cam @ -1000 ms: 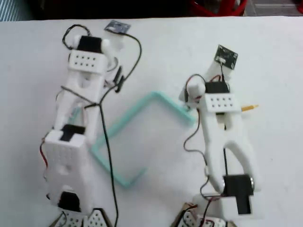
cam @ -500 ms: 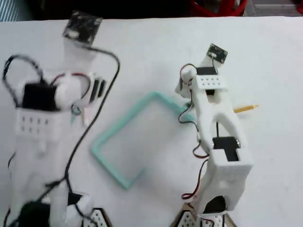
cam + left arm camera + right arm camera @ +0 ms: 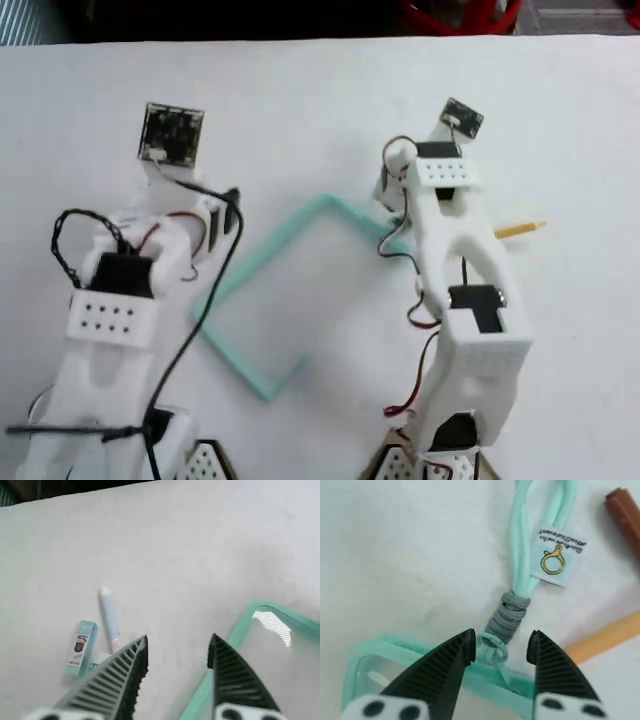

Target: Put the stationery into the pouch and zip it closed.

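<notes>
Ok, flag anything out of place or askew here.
Nothing spilled or damaged. The pouch lies skewed, and stationery sits outside it: a pencil by the right arm, a pen and small teal box near the left end effector.

Table (image 3: 330, 110): white, matte, plain surface; it spans nearly the whole high view and forms the ground in both wrist views.
Far edge: straight line across the top of the high view.
Background (image 3: 250, 15): dark strip beyond the far edge.
Red thing (image 3: 460, 18): rounded, beyond the far edge, cut off by the frame.
Striped patch (image 3: 25, 20): bluish, at the far corner.
</notes>
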`<state>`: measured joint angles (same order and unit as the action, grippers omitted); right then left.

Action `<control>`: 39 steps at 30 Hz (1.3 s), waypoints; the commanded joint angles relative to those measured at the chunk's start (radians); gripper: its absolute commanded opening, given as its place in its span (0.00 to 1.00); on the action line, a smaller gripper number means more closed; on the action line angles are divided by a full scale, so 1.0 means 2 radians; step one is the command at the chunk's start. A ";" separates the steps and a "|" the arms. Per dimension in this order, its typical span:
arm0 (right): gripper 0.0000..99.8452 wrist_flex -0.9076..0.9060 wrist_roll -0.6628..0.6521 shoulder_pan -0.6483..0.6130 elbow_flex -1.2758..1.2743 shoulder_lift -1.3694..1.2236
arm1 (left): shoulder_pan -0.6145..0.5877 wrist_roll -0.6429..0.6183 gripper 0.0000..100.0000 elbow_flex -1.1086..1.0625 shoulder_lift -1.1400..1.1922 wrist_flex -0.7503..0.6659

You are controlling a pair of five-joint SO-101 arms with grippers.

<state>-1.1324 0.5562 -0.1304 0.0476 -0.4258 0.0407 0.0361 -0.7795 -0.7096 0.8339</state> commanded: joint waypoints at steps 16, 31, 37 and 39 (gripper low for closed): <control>0.09 0.001 0.010 0.002 0.086 -0.096 | 0.036 0.020 0.26 -0.003 0.066 -0.042; 0.02 -0.145 -0.143 -0.013 0.262 0.039 | 0.040 0.044 0.26 -0.005 0.068 -0.038; 0.02 -0.157 -0.268 -0.042 0.393 0.135 | 0.040 0.044 0.26 -0.003 0.063 -0.038; 0.02 -0.156 -0.308 -0.059 0.442 0.152 | 0.040 0.044 0.26 -0.001 0.063 -0.038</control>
<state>-1.4423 0.0514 -0.2087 0.7702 -0.2325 0.0990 0.1189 -0.7948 -0.5746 0.7695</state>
